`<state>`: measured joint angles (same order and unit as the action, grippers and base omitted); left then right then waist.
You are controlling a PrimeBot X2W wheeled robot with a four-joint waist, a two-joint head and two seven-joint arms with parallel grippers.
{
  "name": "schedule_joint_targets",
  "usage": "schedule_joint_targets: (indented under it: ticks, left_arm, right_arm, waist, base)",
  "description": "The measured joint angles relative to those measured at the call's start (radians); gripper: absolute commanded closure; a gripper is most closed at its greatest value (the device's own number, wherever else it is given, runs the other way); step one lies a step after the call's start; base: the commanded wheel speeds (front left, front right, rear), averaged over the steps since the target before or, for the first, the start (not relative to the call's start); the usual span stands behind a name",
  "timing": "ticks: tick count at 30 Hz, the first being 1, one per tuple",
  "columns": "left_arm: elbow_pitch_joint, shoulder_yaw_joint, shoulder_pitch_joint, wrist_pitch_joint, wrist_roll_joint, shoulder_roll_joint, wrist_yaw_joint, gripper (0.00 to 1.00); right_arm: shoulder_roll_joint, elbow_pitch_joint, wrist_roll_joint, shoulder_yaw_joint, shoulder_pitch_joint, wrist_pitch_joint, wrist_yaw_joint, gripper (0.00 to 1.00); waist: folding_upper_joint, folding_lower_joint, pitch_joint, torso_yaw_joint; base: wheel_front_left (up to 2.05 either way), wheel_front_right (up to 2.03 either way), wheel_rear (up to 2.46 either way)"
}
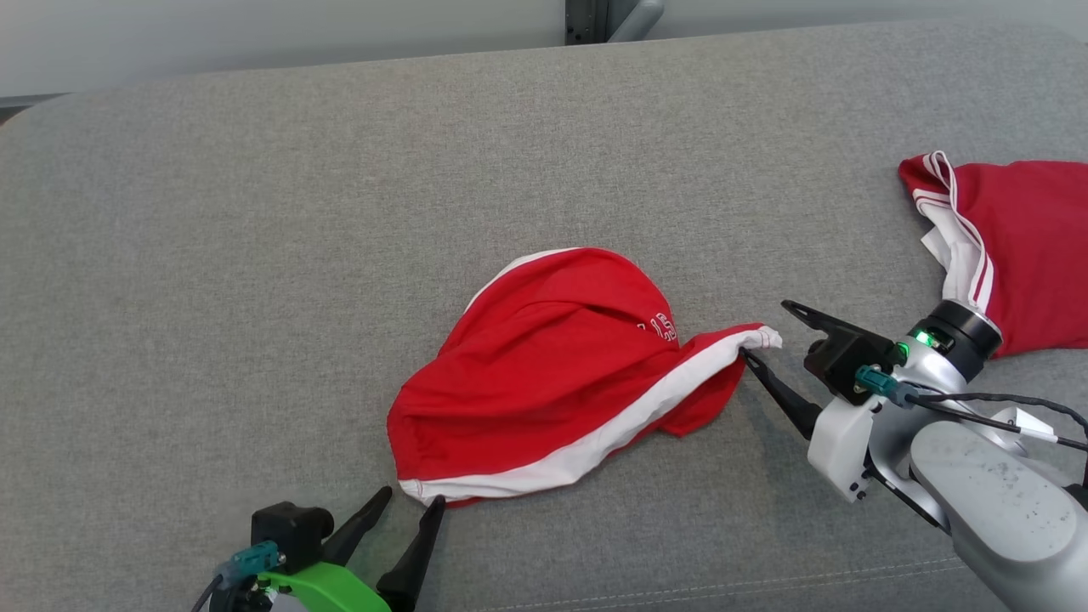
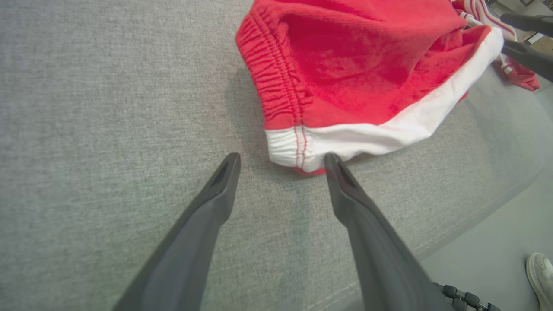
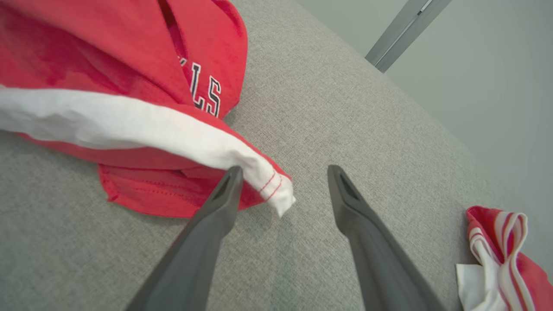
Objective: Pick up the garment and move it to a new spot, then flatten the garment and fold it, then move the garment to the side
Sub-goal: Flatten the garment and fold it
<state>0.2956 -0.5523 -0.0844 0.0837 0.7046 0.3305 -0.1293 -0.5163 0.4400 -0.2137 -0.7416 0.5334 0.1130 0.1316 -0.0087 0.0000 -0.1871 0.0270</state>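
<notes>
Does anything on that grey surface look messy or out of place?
Yes: the red garment lies bunched in a heap mid-surface, its white stripe twisted and one corner drawn out toward the open right end effector. A second red garment sits rumpled at the right edge. Nothing looks torn or spilled.

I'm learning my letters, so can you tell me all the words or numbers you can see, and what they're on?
"LS": white letters with dark outlines on the red garment, read in the right wrist view. A fold hides the letters before them.
The same print in the head view is too small to read.
The other red and white garment has no writing that I can see.
</notes>
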Motion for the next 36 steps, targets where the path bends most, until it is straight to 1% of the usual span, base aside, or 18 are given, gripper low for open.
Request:
schedule_joint_targets:
  ticks: [6, 7, 8, 9, 10, 12, 15, 18, 20, 24, 29, 32, 36]
  left_arm:
    - [0.017, -0.059, -0.045, 0.022, 0.025, -0.002, 0.000, 0.00]
    - [0.021, -0.072, -0.053, 0.024, 0.028, -0.002, 0.000, 0.11]
    - [0.023, -0.090, -0.062, 0.027, 0.032, 0.001, 0.000, 0.43]
    - [0.026, -0.103, -0.070, 0.033, 0.036, 0.001, 0.000, 0.71]
    - [0.032, -0.112, -0.078, 0.041, 0.042, 0.001, 0.000, 1.00]
    - [0.035, -0.142, -0.093, 0.046, 0.051, 0.011, 0.000, 1.00]
    - [0.025, -0.162, -0.100, 0.053, 0.073, 0.036, 0.000, 1.00]
    - [-0.027, -0.151, -0.100, 0.058, 0.113, 0.077, 0.000, 1.00]
    - [-0.081, -0.124, -0.100, 0.058, 0.135, 0.109, 0.000, 1.00]
    - [-0.243, -0.070, -0.100, 0.022, 0.182, 0.185, 0.009, 1.00]
    - [-0.477, 0.001, -0.123, -0.048, 0.216, 0.281, 0.061, 1.00]
    - [-0.599, 0.033, -0.140, -0.103, 0.251, 0.318, 0.086, 1.00]
    - [-0.722, 0.073, -0.195, -0.190, 0.317, 0.360, 0.105, 1.00]
  right_arm:
    - [-0.004, 0.007, -0.014, -0.036, 0.026, 0.003, 0.000, 0.00]
    - [-0.005, 0.008, -0.018, -0.047, 0.030, 0.002, 0.000, 0.14]
    - [-0.004, 0.009, -0.025, -0.058, 0.034, 0.002, 0.000, 0.62]
    - [-0.004, 0.011, -0.033, -0.074, 0.038, -0.002, 0.000, 1.00]
    - [-0.006, 0.012, -0.044, -0.093, 0.044, -0.006, 0.000, 1.00]
    - [-0.008, 0.009, -0.075, -0.117, 0.050, 0.001, 0.000, 1.00]
    - [-0.021, -0.001, -0.113, -0.119, 0.068, 0.018, 0.000, 1.00]
    - [-0.043, -0.033, -0.156, -0.105, 0.077, 0.027, 0.000, 1.00]
    - [-0.063, -0.067, -0.169, -0.093, 0.087, 0.030, 0.000, 1.00]
    - [-0.110, -0.147, -0.199, -0.049, 0.094, 0.025, 0.000, 1.00]
    - [-0.164, -0.263, -0.220, 0.036, 0.086, -0.001, 0.000, 1.00]
    - [-0.189, -0.342, -0.231, 0.107, 0.071, -0.031, 0.000, 1.00]
    - [-0.221, -0.458, -0.247, 0.209, 0.063, -0.087, 0.000, 1.00]
  waist:
    - [0.0000, 0.0000, -0.011, -0.005]
    - [0.0000, 0.0000, -0.013, -0.006]
    - [0.0000, 0.0000, -0.015, -0.007]
    - [0.0000, 0.0000, -0.017, -0.008]
    - [0.0000, 0.0000, -0.017, -0.008]
    - [0.0000, 0.0000, -0.014, -0.009]
    - [0.0000, 0.0000, -0.003, -0.014]
    - [0.0000, 0.0000, 0.007, -0.024]
    - [0.0000, 0.0000, 0.013, -0.034]
    - [0.0000, 0.0000, 0.024, -0.059]
    - [0.0000, 0.0000, 0.032, -0.090]
    - [0.0000, 0.0000, 0.032, -0.109]
    - [0.0000, 0.0000, 0.018, -0.128]
  base:
    - [0.00, 0.00, 0.00]
    - [0.00, 0.00, 0.00]
    - [0.00, 0.00, 0.00]
    - [0.00, 0.00, 0.00]
    - [0.00, 0.00, 0.00]
    - [0.00, 0.00, 0.00]
    - [0.00, 0.00, 0.00]
    - [0.00, 0.00, 0.00]
    - [0.00, 0.00, 0.00]
    - [0.00, 0.00, 0.00]
    - [0.00, 0.00, 0.00]
    - [0.00, 0.00, 0.00]
    - [0.00, 0.00, 0.00]
